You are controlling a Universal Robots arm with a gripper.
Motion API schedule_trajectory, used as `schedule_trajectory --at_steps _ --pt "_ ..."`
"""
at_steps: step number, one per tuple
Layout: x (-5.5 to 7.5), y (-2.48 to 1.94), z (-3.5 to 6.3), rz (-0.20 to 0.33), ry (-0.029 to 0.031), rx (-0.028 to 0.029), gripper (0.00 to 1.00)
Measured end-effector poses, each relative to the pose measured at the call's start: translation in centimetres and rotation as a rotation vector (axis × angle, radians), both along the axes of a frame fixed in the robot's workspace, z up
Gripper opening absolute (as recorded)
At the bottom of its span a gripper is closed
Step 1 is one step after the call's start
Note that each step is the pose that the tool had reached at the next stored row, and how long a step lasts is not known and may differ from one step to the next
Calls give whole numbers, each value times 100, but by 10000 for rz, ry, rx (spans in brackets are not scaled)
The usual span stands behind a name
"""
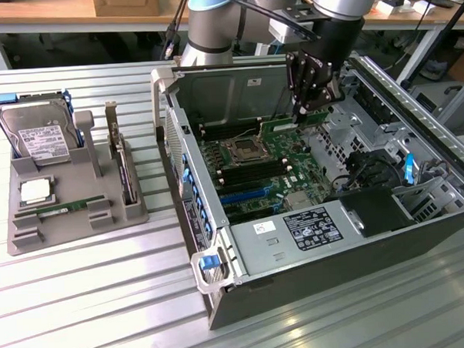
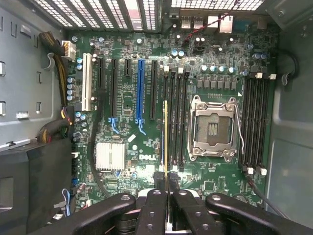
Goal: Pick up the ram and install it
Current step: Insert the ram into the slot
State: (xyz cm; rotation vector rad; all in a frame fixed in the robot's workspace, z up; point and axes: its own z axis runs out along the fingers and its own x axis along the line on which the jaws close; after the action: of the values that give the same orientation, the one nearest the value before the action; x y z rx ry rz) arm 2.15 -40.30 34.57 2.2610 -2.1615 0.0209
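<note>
One ram stick [image 1: 290, 124] is held by the claw [image 1: 305, 113], which is closed on it inside the open computer case [image 1: 244, 92]. The stick hangs low over the main board [image 1: 293, 152], near the far edge of the board in the exterior view, just beside the empty processor socket [image 1: 242, 150]. In the wrist view the ram stick [image 2: 165, 132] is seen from its thin edge, pinched between the two black fingers [image 2: 155, 205] of the claw [image 2: 166, 177]. It runs along the long black slots next to the socket [image 2: 211, 128]. Whether it already sits in a slot I cannot tell. The case lies on a ribbed metal table [image 1: 84, 304]. Towards the exterior view's left a grey tray [image 1: 26, 229] stands on the same table, well apart from the case. It carries a hard drive [image 1: 38, 136] at its far edge, a square silver chip [image 1: 34, 190], an upright card [image 1: 122, 163] and a second green stick [image 1: 70, 206] near its front edge.
</note>
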Motion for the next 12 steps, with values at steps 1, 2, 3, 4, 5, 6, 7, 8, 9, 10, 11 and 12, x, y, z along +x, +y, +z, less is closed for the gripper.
schedule_trajectory --at_steps 1,2,3,4,5,6,7,8,9,10,11,12 --pt "0 0 -5 0 0 -1 12" --pt "0 0 -9 -1 0 0 12" --pt "0 0 -14 -1 0 0 12" --pt "0 0 -17 0 0 0 12" --pt "0 0 -20 0 0 0 12" --pt "0 0 -27 0 0 0 12" --pt "0 0 -31 0 0 0 12" --pt "0 0 -33 0 0 -1 12" --pt "0 0 -35 0 0 0 12" --pt "0 0 -39 0 0 0 12" --pt "0 0 -43 0 0 0 12" --pt "0 0 -46 0 0 0 12"
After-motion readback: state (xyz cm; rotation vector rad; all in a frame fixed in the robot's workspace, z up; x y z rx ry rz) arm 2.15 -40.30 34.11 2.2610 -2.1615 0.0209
